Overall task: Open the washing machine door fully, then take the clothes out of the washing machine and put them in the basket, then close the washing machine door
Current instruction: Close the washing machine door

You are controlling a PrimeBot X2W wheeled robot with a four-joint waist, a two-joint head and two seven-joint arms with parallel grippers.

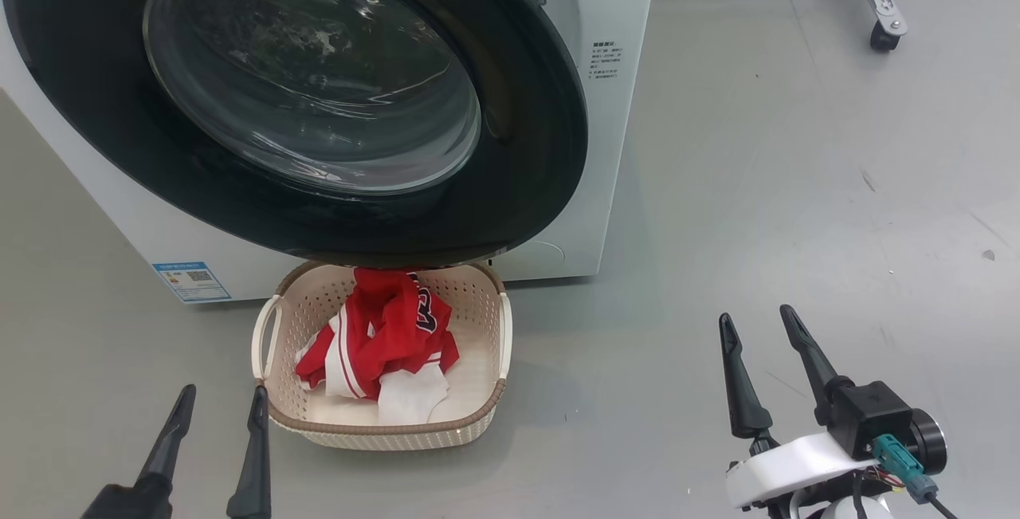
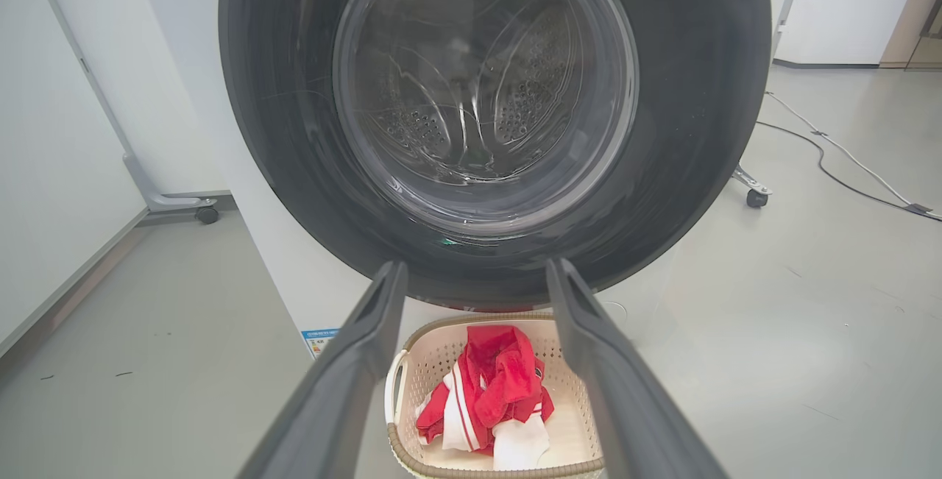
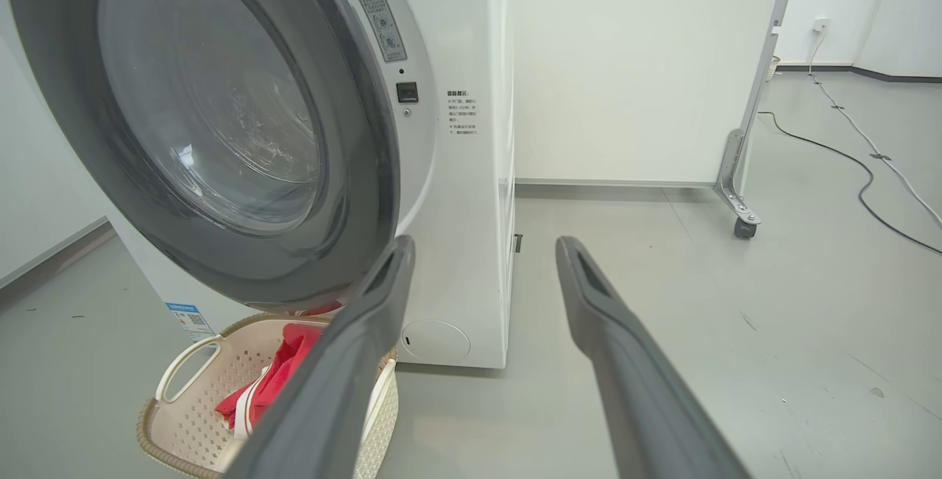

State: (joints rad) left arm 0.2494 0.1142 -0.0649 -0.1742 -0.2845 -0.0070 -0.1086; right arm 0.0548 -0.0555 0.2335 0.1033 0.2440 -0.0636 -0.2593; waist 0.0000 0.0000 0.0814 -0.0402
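The washing machine [image 1: 617, 104] is white, and its black-rimmed washing machine door [image 1: 311, 80] stands ajar, partly out from the front. Through the glass [image 2: 486, 96] I see bare steel drum. Just below the door stands the cream basket [image 1: 382, 433] on the floor, holding the clothes [image 1: 382, 328]: a red jersey with a white piece. My left gripper [image 1: 224, 391] is open and holds nothing, close to the basket's left front corner. My right gripper [image 1: 755, 313] is open over bare floor, well right of the basket. In the wrist views, the left gripper [image 2: 477, 264] and right gripper [image 3: 486, 241] both stand wide apart.
A blue label [image 1: 191, 280] sits at the machine's lower left corner. A white panel on a castered frame [image 3: 739, 225] stands behind the machine to the right, and cables [image 3: 846, 155] run along the floor farther right. Grey floor spreads around the right gripper.
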